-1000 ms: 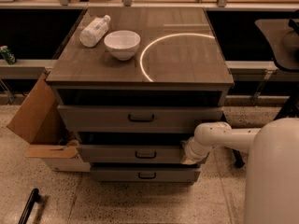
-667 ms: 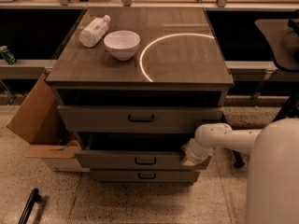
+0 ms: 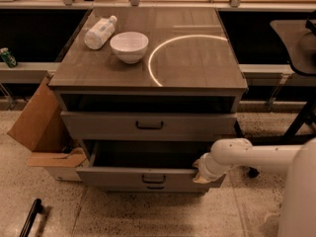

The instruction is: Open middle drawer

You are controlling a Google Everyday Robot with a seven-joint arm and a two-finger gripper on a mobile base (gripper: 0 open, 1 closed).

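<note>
The middle drawer [image 3: 148, 177] is the second of three grey wood-look drawers in the cabinet. It stands pulled well out, its dark inside showing, with a small dark bracket handle [image 3: 154, 179] at the centre of its front. My gripper [image 3: 199, 174] is at the drawer's right end, at the end of my white arm [image 3: 247, 157] that reaches in from the right. The gripper's fingers are in view. The top drawer [image 3: 148, 125] stands slightly out. The lowest drawer is mostly hidden under the middle one.
A white bowl [image 3: 129, 46] and a lying plastic bottle [image 3: 99, 32] rest on the cabinet top [image 3: 197, 58]. An open cardboard box [image 3: 42, 127] stands at the cabinet's left. A dark chair or table [image 3: 296, 43] stands to the right. A black bar [image 3: 29, 217] lies on the floor.
The middle drawer has slid out toward the camera, covering the lowest drawer's front. My arm has drawn back with it.
</note>
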